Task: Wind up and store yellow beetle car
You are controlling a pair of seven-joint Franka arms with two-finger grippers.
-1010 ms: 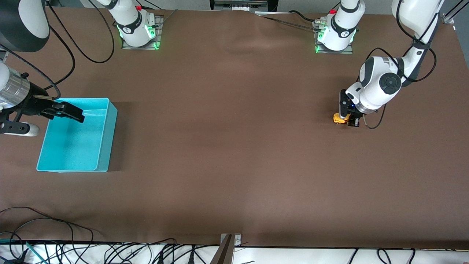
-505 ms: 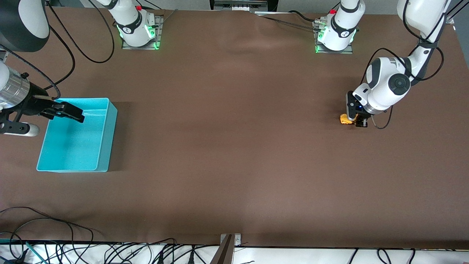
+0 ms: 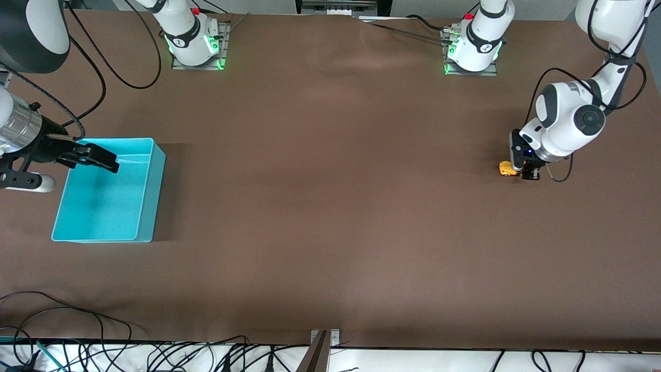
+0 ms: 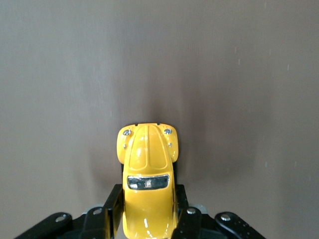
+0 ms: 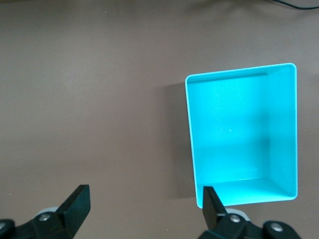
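Near the left arm's end of the table, the left gripper (image 3: 522,172) clamps the yellow beetle car (image 3: 507,168) low on the brown table (image 3: 330,206); if its wheels skid rather than roll, the spring may not wind, while the right gripper (image 3: 100,158) waits spread over the turquoise bin (image 3: 147,199).

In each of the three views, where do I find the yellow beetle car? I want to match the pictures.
Front view: the yellow beetle car is on the brown table at the left arm's end, gripped by the shut left gripper.
Left wrist view: the car fills the lower centre, between the gripper's fingers.
Right wrist view: not in it.
Shared landmark: the brown table.
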